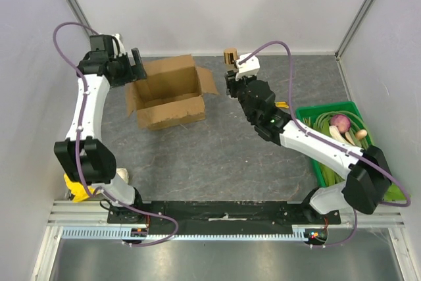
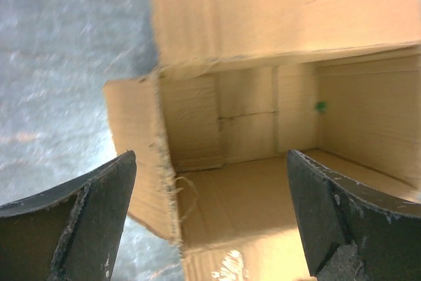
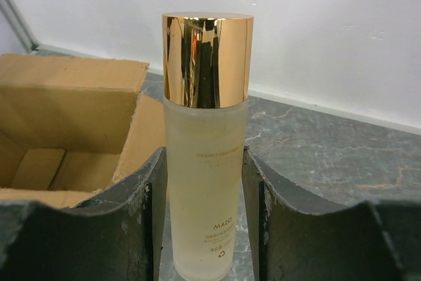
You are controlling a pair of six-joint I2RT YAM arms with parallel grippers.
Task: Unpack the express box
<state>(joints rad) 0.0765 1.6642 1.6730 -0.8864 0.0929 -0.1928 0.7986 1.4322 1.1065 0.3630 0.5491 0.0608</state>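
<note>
Currently the express box sits on the grey tabletop, left of centre and toward the far wall, with its mouth facing straight up. Its long axis runs left to right across the top view, the right end swung slightly toward the far wall. All four flaps are open: the short end flaps splay outward, the far one stands up, and the near one hangs down over the front wall.

At the carton's far-left corner, the left gripper has its fingers spread wide with nothing between them. Its wrist camera looks down into the cardboard interior, where a small green spot shows on an inner wall.

Just beyond the box's right end, the right gripper is clamped on a frosted bottle with a shiny gold cap. The bottle is held upright, cap upward, squeezed at its lower body. Whether its base touches the tabletop cannot be told.

A green crate of vegetables lies at the right edge, well apart from the box.
</note>
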